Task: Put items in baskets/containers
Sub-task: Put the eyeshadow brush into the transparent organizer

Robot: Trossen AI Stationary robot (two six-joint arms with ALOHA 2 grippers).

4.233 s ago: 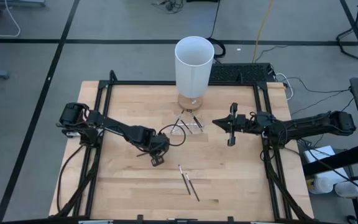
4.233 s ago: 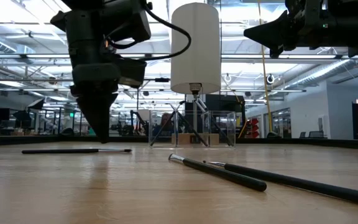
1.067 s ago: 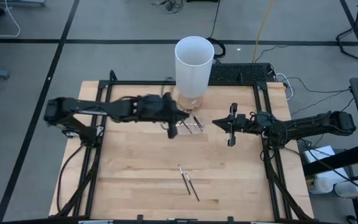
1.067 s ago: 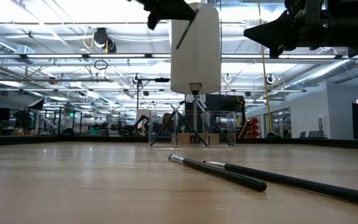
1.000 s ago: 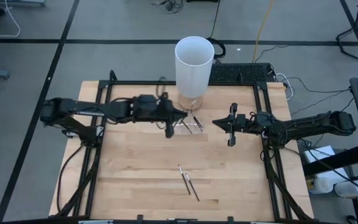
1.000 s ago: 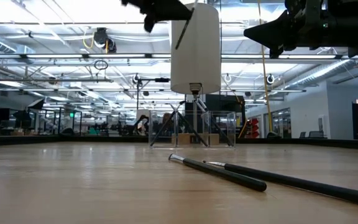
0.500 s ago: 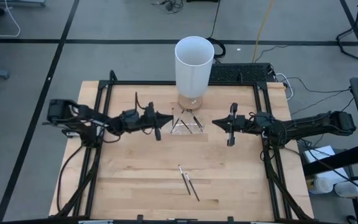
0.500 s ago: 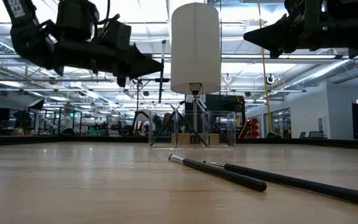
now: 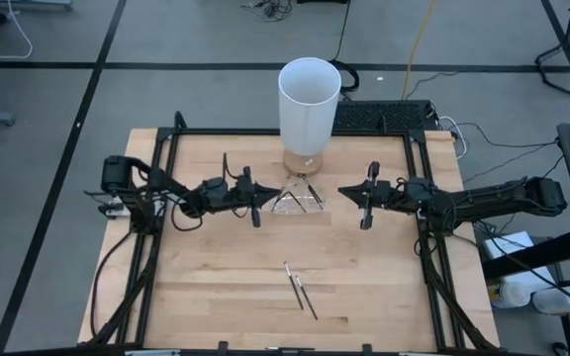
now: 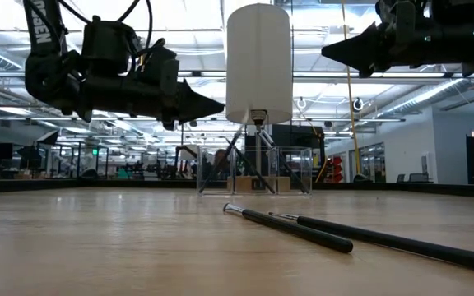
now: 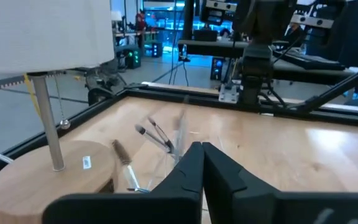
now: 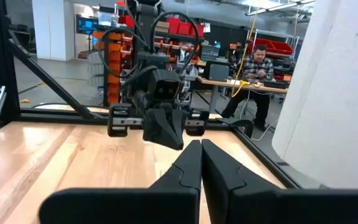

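Left gripper: the left gripper (image 9: 256, 205) is in the middle of the high view, a little left of center. It hangs above the table. Its fingers are squeezed tight together and hold nothing. Its tip points at the clear box.

Right gripper: the right gripper (image 9: 365, 203) is right of center in the high view. It hangs above the table too. Its fingers are pressed together with nothing between them.

Clear container: the clear container (image 9: 296, 200) sits between the two grippers, just below the white cylinder in the high view. In the low view it is the see-through box (image 10: 255, 171) in the middle, far back on the table.

Sticks in the box: a few thin dark sticks (image 11: 156, 134) lean inside the clear container, tilted this way and that.

Sticks on the table: two sticks (image 9: 301, 288) lie flat on the wood in the lower middle of the high view, well apart from the box. They lie side by side with a small gap between them. In the low view they lie in front, low and to the right.

White cylinder: the white cylinder (image 9: 309, 104) stands tall at the top middle, on a round wooden base (image 11: 48, 180).

Table: the table (image 9: 206, 297) is pale wood with a black frame around it.

Person: a person (image 12: 254, 78) sits at a desk far back in the room, seen in the right wrist view.
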